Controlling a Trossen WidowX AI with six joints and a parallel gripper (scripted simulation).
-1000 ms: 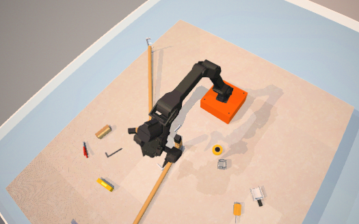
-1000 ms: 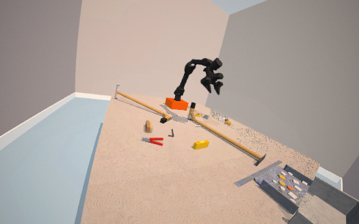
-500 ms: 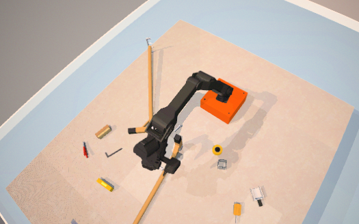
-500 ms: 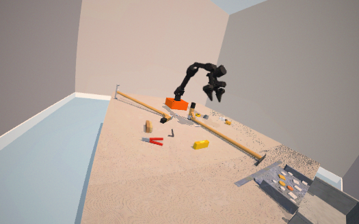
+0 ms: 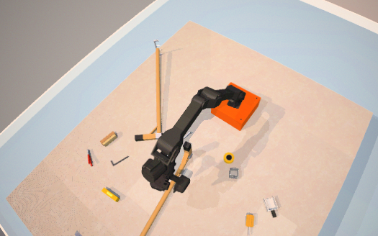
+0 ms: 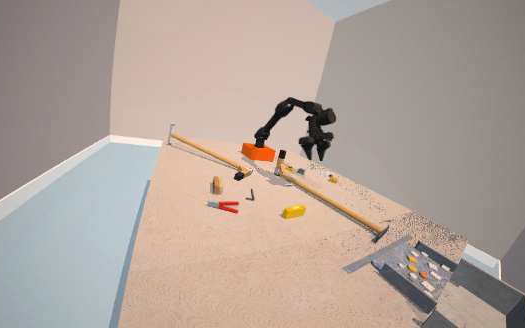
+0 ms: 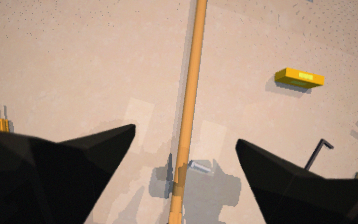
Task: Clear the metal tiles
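Below my wide-open hand [image 5: 175, 185] [image 6: 316, 156] [image 7: 186, 136], the long scraper [image 5: 159, 209] [image 6: 333, 202] [image 7: 189, 95] lies on the surface [image 5: 303, 144] [image 6: 196, 240] [image 7: 105, 65], its shaft running between my fingertips in the wrist view, untouched. It has a slim orange-tan wooden shaft, a black-tipped upright grip and a dark, flat crosswise blade near the bench plate [image 6: 411, 291].

tbl [image 5: 303, 119] [image 6: 181, 250] [image 7: 70, 60] tan w/ speckles, yel. block [image 5: 111, 194] [image 6: 294, 212] [image 7: 299, 78], red-handled pliers [image 5: 90, 158] [image 6: 225, 206] on top
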